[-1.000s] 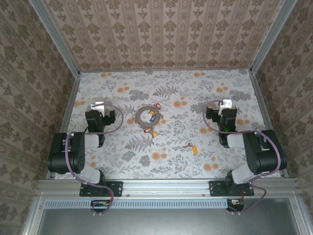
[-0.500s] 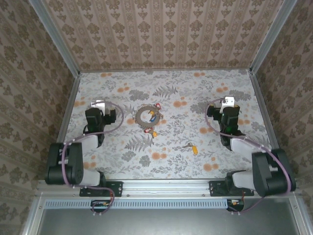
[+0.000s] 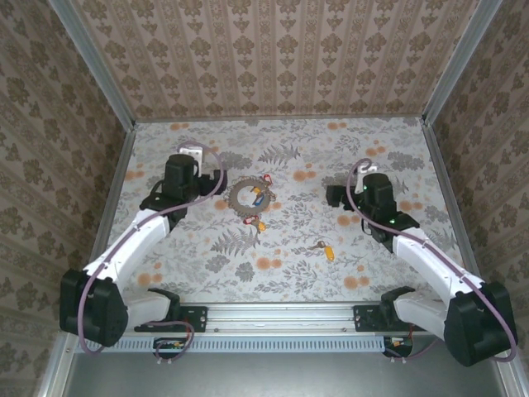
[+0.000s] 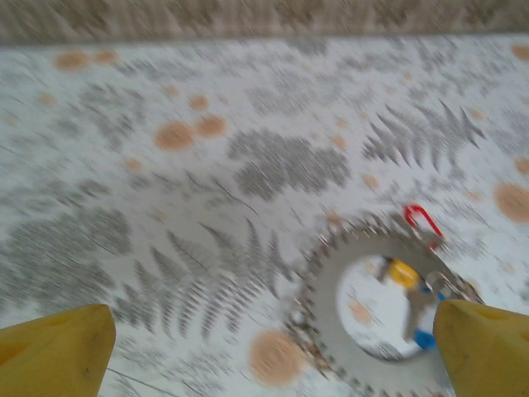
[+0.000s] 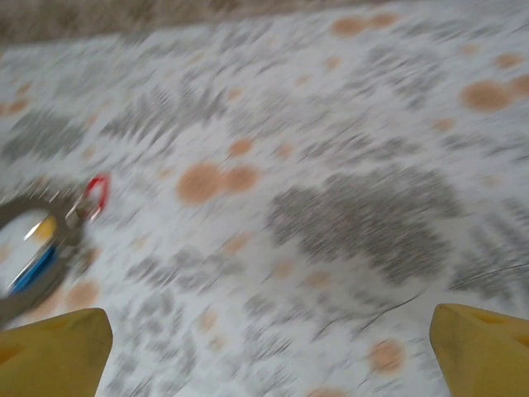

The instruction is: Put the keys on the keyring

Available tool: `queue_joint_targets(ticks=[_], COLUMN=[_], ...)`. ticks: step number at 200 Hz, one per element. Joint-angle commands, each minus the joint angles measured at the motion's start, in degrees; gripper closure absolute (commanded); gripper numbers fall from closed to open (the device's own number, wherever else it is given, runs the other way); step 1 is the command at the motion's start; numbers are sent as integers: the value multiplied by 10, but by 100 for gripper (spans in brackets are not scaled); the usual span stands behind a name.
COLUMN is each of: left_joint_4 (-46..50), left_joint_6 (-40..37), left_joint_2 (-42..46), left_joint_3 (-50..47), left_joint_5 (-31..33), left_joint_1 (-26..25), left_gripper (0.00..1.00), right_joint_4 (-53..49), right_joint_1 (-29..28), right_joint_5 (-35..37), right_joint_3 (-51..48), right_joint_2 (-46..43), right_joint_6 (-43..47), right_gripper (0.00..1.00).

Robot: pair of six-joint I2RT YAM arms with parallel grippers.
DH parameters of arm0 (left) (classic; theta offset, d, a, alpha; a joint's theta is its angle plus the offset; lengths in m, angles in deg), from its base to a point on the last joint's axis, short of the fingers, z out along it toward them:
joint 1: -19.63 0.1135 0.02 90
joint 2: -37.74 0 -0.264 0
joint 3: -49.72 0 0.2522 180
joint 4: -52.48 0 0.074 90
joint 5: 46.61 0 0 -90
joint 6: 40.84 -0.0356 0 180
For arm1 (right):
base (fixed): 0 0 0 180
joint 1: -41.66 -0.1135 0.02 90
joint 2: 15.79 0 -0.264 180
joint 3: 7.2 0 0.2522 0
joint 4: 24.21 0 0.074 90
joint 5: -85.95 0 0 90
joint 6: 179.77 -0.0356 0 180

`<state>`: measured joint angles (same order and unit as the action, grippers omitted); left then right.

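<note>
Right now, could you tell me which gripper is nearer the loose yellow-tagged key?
The right gripper: it hangs just beyond the key. The left gripper is far off to the left, past the ring.

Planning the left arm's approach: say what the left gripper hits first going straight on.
Most likely the patterned table top: the open left gripper aims at bare surface just beside the keyring, which sits off to one side. The view is blurred, so clipping the ring's edge is possible.

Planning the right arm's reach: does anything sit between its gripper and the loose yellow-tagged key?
Nothing visible does: only bare patterned table lies between the open right gripper and the loose key.
</note>
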<state>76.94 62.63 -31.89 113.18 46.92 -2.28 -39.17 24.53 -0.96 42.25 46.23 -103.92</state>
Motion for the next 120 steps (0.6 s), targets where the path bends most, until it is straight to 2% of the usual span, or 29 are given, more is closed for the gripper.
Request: queue_joint_targets(ticks=[1, 22, 31, 68, 92, 120], left_joint_4=[106, 122, 128, 160, 182, 158], left_joint_6=[56, 59, 53, 8, -4, 8], left_joint_2=[-19, -39, -54, -155, -200, -191], left_joint_3=[16, 41, 56, 130, 157, 141], left_joint_5=[-86, -99, -95, -68, -53, -92], left_joint_1=[-16, -38, -69, -118, -120, -95], left_gripper=[0, 0, 1, 20, 29, 30], right_joint_4=[-62, -53, -41, -23, -27, -37], right_joint_1=[-31, -36, -36, -30, -29, -43], right_joint_5=[-63, -101, -112, -132, -150, -153], right_joint_3=[20, 9, -3, -12, 14, 79], right_joint_2=[-10, 0, 4, 21, 51, 126], right_joint_6=[-2, -8, -7, 0, 28, 67], right_gripper=[0, 0, 0, 0, 1, 11])
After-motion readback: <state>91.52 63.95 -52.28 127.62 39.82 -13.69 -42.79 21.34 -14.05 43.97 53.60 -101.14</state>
